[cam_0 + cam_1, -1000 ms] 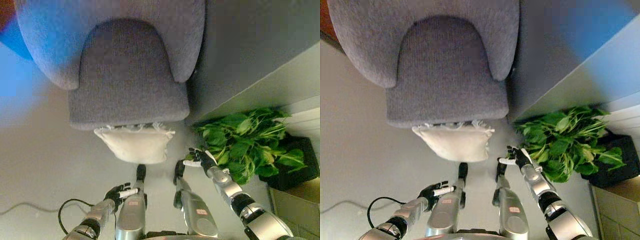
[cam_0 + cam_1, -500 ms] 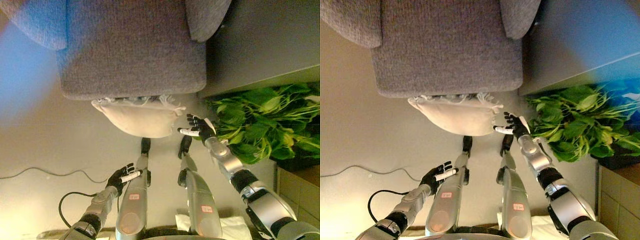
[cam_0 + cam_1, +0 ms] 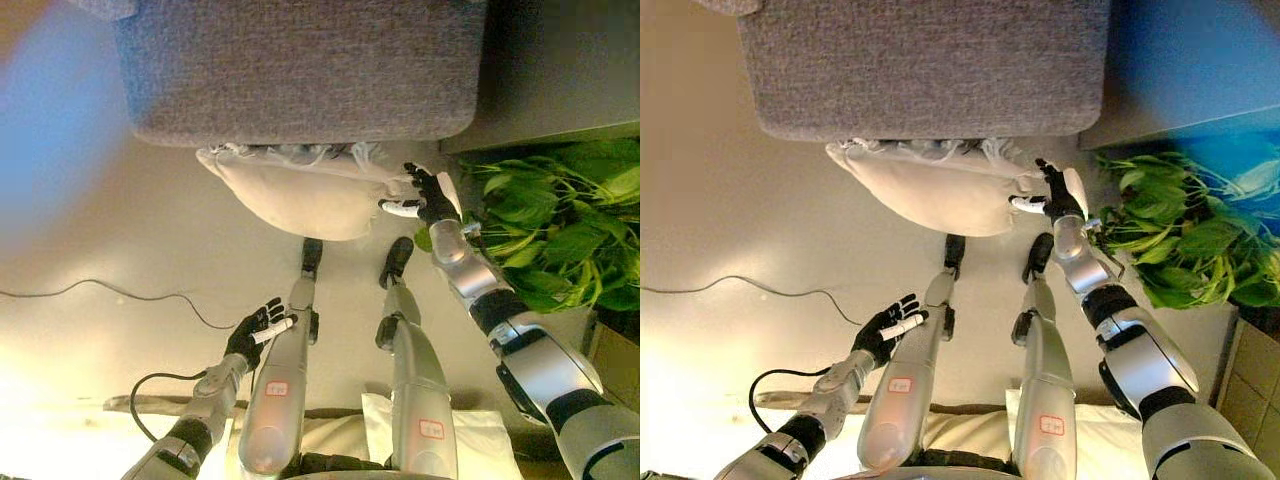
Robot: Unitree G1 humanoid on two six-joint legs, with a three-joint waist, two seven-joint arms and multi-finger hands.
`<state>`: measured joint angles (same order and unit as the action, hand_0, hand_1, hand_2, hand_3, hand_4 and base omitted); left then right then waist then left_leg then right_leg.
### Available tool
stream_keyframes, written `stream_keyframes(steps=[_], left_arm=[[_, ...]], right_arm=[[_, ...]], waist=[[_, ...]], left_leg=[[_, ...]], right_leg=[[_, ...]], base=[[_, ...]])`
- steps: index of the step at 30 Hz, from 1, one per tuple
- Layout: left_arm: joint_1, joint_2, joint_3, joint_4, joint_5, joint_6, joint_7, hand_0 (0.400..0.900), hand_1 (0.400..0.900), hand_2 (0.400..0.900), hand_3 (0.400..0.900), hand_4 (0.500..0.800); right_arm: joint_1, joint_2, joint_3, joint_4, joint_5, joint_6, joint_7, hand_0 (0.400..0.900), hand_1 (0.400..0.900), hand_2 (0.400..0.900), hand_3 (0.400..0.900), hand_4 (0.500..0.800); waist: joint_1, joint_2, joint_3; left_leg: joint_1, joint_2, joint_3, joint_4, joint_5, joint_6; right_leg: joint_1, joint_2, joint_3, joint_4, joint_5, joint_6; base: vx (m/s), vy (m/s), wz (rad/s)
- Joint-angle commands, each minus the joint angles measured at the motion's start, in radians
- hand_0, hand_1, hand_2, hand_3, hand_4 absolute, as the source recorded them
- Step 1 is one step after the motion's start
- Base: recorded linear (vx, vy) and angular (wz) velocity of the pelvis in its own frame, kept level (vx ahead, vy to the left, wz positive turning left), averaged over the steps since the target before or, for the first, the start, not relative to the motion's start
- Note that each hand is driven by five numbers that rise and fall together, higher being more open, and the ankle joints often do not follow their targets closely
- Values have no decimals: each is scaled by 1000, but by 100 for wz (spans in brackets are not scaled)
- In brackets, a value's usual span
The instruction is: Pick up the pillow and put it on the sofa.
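A cream pillow (image 3: 300, 192) with a fringed edge lies on the floor, leaning against the front of the grey sofa (image 3: 300, 70). My right hand (image 3: 428, 196) is open at the pillow's right end, its fingers spread and close to or touching the corner. Lower down on the left, my left hand (image 3: 258, 332) is open above the floor, well short of the pillow and holding nothing.
A leafy green plant (image 3: 560, 225) stands to the right of the sofa, just beyond my right arm. A dark wall panel (image 3: 570, 70) rises behind it. A thin cable (image 3: 120, 295) runs across the floor at the left.
The camera has tilted down and moved nearer, so the sofa and pillow look closer. My right hand has reached forward to the pillow's right end. My left hand has lowered slightly.
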<state>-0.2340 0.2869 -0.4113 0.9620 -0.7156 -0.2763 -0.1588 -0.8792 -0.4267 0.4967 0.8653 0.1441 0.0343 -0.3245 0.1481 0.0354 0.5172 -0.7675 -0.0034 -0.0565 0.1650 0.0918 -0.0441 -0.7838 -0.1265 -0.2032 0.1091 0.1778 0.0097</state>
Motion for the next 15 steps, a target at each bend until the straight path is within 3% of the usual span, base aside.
stream_keyframes(steps=[1, 8, 15], left_arm=[[80, -55, -99, -52, -14, 6, -45, 900, 900, 900, 900, 800], [94, -64, -108, -73, -6, -2, -16, 900, 900, 900, 900, 800], [107, -63, -84, -93, 15, -4, -19, 900, 900, 900, 900, 800]], right_arm=[[-66, -68, 32, 2, -14, -32, -9, 900, 900, 900, 900, 800], [-105, -36, 60, -18, 43, -20, 87, 900, 900, 900, 900, 800], [-68, -2, 88, -79, 49, 12, 130, 900, 900, 900, 900, 800]], waist=[[18, 100, 3], [35, 110, 3], [38, 107, 3]], left_leg=[[-47, -61, 55, -117, 78, 29], [-71, -61, 50, -116, 82, 26], [-73, -60, 52, -121, 88, 25]], right_leg=[[-50, 31, 29, 121, -104, 63], [-75, 30, 22, 136, -112, 64], [-78, 37, 20, 137, -114, 61]], base=[[16, 29, 9], [10, 39, 1], [-7, 8, -1]])
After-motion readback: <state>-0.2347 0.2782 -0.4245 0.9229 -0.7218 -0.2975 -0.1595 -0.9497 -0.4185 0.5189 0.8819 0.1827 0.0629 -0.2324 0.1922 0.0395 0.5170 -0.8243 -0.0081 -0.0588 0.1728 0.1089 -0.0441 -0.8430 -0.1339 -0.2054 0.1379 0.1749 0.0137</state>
